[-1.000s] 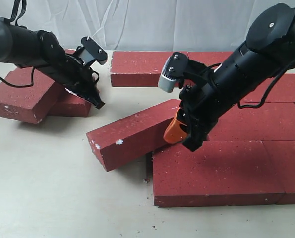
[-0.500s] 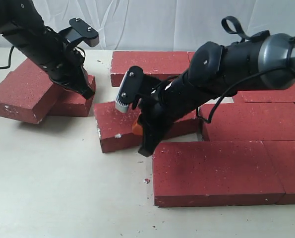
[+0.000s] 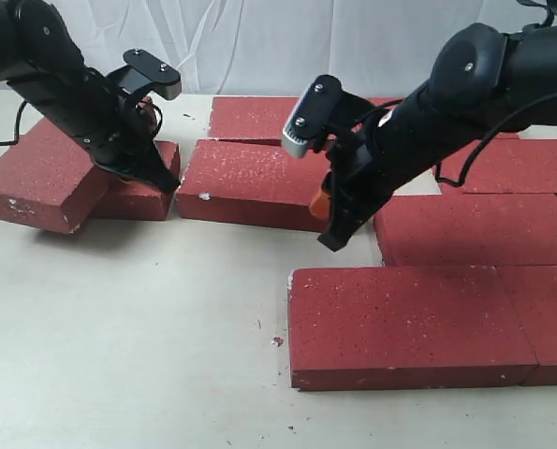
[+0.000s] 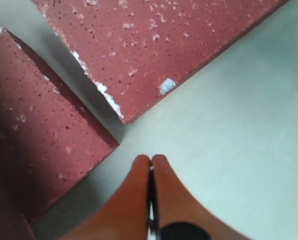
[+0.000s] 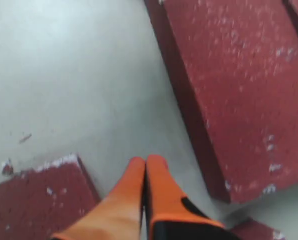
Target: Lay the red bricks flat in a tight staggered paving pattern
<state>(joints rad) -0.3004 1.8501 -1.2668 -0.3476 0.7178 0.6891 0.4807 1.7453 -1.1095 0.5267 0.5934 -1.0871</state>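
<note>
Several red bricks lie on the pale table. One flat red brick [image 3: 250,183] sits in the middle, in front of a back brick [image 3: 259,117]. A long brick [image 3: 409,323] lies at the front and another [image 3: 475,227] behind it on the right. At the left a tilted brick [image 3: 36,178] leans on a small one [image 3: 139,198]. My left gripper [image 3: 168,184] [image 4: 150,159] is shut and empty, its tip at the gap between the small brick and the middle brick [image 4: 159,45]. My right gripper [image 3: 332,241] [image 5: 146,161] is shut and empty, at the middle brick's right end.
More bricks [image 3: 517,164] fill the right side up to the view's edge. A white cloth backdrop [image 3: 287,42] hangs behind the table. Bare table [image 3: 119,327] lies at the front left, with a few small crumbs [image 3: 276,340] on it. The right wrist view shows a brick [image 5: 239,85] beside bare table.
The middle brick went from lying askew on the front brick to flat on the table, then slid back and left. My right gripper followed it. The left gripper rose near the small brick.
</note>
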